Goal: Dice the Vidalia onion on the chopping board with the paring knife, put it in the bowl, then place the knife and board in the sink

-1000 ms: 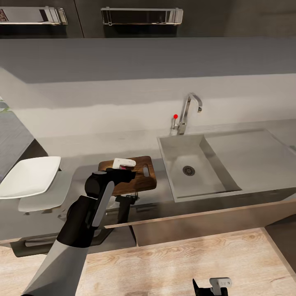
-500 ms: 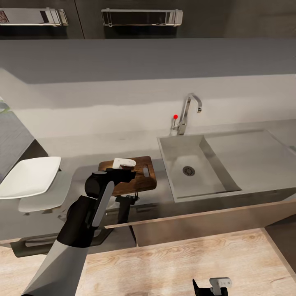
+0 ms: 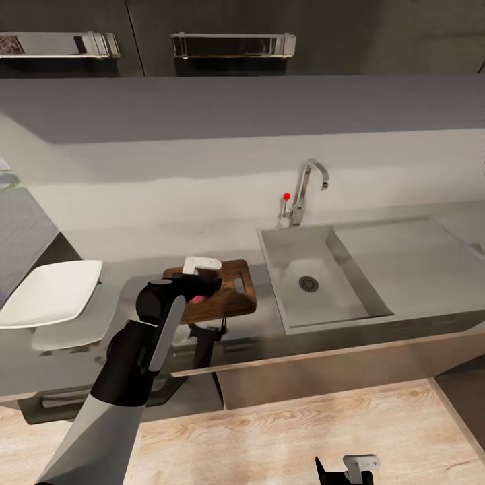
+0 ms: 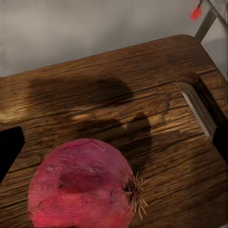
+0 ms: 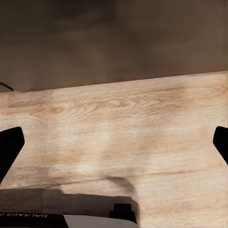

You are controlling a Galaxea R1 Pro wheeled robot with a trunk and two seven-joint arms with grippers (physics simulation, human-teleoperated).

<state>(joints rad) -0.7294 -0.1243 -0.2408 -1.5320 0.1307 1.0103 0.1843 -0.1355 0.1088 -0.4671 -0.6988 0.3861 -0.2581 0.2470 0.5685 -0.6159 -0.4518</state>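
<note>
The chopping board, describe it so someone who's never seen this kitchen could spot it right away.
Find the grey sink set into the long countertop. Just beside the basin, on the side away from the drainboard, lies the chopping board: brown wood grain, rounded corners, a slot handle, with a red onion on it, unlike the white bowl further along.

Wall [image 3: 202, 162]: pale grey, lit from above
Upper cabinets [image 3: 316, 34]: dark, with chrome bar handles [image 3: 232, 44]
Floor [image 3: 303, 438]: light wood planks
Lower cabinets [image 3: 323, 377]: dark grey

- The left arm [image 3: 145, 343] reaches forward and up, wrist bent, with the left gripper [image 3: 202, 286] pointing down, fingers spread wide.
- The right gripper [image 3: 347, 469] hangs low, its fingers apart.
</note>
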